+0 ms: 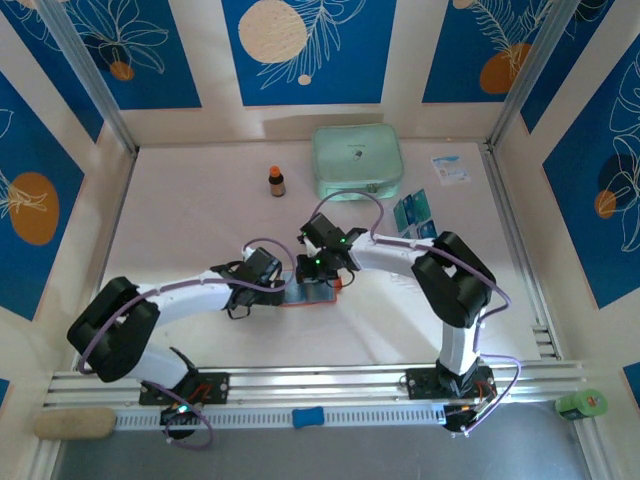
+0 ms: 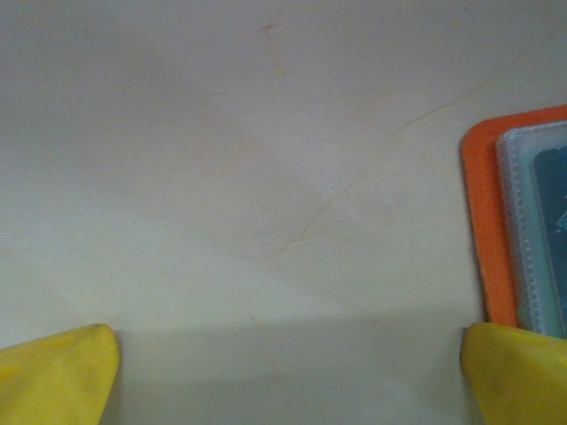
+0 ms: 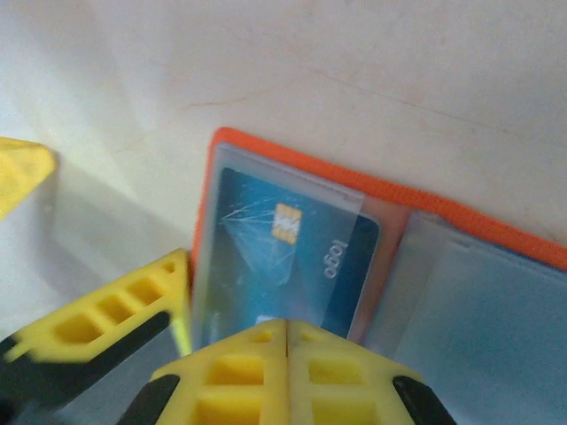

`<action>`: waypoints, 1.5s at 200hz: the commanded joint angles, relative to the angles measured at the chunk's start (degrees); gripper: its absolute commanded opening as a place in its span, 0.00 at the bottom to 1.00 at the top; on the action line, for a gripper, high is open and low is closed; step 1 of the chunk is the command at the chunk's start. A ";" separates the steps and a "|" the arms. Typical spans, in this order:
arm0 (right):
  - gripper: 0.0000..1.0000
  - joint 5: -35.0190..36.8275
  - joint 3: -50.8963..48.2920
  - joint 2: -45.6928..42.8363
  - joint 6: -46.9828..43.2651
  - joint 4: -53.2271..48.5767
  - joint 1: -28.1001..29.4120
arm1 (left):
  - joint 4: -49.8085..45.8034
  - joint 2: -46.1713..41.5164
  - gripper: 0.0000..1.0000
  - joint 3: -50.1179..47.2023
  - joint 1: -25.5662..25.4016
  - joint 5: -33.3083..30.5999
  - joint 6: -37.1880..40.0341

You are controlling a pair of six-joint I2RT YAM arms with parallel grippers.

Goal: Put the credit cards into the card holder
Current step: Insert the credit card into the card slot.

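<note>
The orange card holder (image 3: 232, 146) lies open on the table, its clear sleeves facing up. A teal credit card (image 3: 292, 252) with a gold chip sits inside the left sleeve. My right gripper (image 3: 288, 324) is shut, its tips pressed together over the card's near edge, with nothing visible between them. My left gripper (image 2: 288, 376) stands wide open just left of the holder (image 2: 483, 221); its right finger (image 2: 518, 372) rests at the holder's edge. From above, both grippers, left (image 1: 280, 290) and right (image 1: 318, 278), meet at the holder (image 1: 310, 296). More credit cards (image 1: 415, 214) lie to the right.
A mint-green zip case (image 1: 357, 162) lies at the back, with a small brown bottle (image 1: 277, 181) to its left. A white paper slip (image 1: 450, 168) is at the back right. The metal rails (image 1: 320, 385) run along the near edge.
</note>
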 commanded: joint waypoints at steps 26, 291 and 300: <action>0.00 1.13 -3.11 -3.78 1.85 -2.04 -0.78 | -3.98 -4.19 1.00 0.41 1.37 -2.70 -2.64; 0.00 -0.08 0.63 3.60 1.86 -2.65 3.35 | 0.31 3.81 1.00 -0.42 2.54 1.45 -0.30; 0.00 -0.42 0.85 3.81 1.86 -2.72 3.44 | 0.41 3.72 1.00 -0.53 2.54 1.49 -0.33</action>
